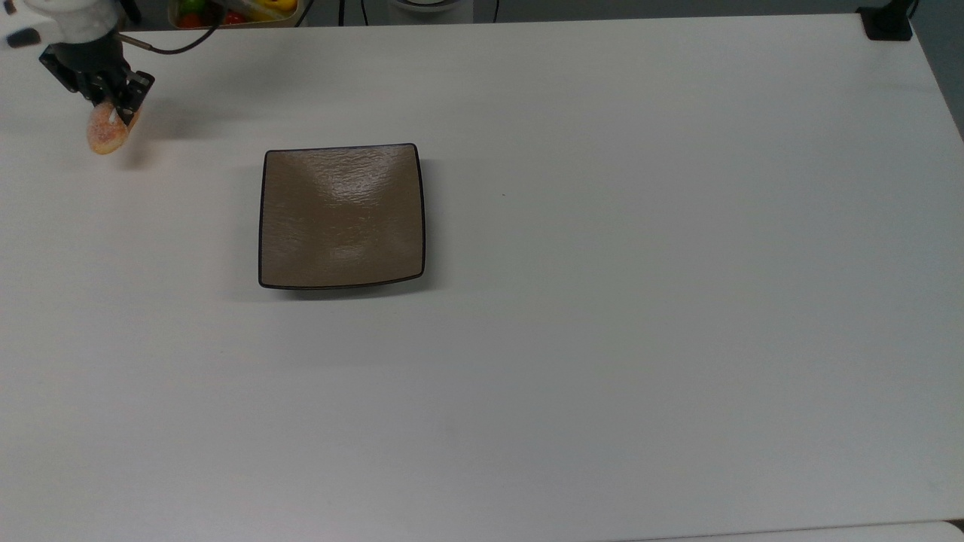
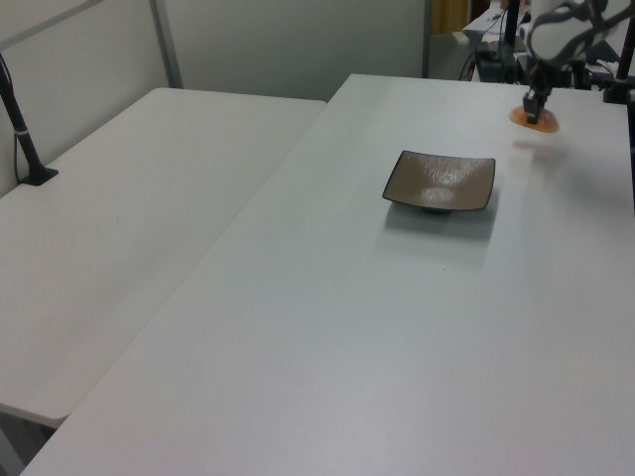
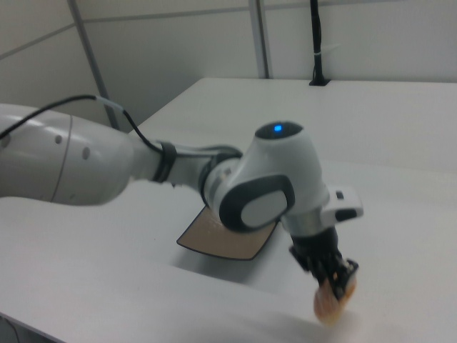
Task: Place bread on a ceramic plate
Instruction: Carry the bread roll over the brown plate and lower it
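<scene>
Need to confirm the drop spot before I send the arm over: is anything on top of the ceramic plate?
Nothing lies on the ceramic plate; its brown surface shows bare. The bread is off to the top view's left, held in the gripper above the table.

looks like a lab or office test room: big plain white tables [image 2: 149,198] pushed side by side, grey partition walls [image 2: 288,45], black clamp-on poles [image 2: 20,129] with cables at the table edges, and a white robot arm [image 3: 107,168] working over the top.
</scene>
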Tool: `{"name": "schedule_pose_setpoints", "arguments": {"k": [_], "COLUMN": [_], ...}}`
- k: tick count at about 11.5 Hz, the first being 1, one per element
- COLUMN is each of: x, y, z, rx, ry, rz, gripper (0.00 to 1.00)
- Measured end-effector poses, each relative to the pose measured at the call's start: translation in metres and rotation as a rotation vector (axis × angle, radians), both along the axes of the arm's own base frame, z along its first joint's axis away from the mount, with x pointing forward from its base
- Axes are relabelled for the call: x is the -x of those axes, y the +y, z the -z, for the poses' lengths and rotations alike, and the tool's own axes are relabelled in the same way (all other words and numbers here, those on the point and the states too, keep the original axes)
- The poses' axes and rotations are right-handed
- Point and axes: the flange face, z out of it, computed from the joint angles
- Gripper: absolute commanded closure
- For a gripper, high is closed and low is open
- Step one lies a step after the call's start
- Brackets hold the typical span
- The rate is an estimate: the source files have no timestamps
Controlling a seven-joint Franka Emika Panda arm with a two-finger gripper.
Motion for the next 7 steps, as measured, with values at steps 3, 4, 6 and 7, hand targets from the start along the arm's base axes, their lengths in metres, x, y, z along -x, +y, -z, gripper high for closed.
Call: {"name": "schedule_pose_setpoints", "arguments": {"k": [3, 4, 6, 7], "x": [-0.036, -0.049, -0.077, -0.089], "y": [0.034, 0.056, 0.109, 0.14], "z": [-0.053, -0.061, -0.071, -0.074], "rx": [-0.148, -0.178, -0.22, -0.243], "ry": [-0.146, -0.177, -0.209, -0.216], "rz": [0.099, 0.119, 0.15, 0.156], "gripper": [0.68, 0.68, 0.68, 0.68]}}
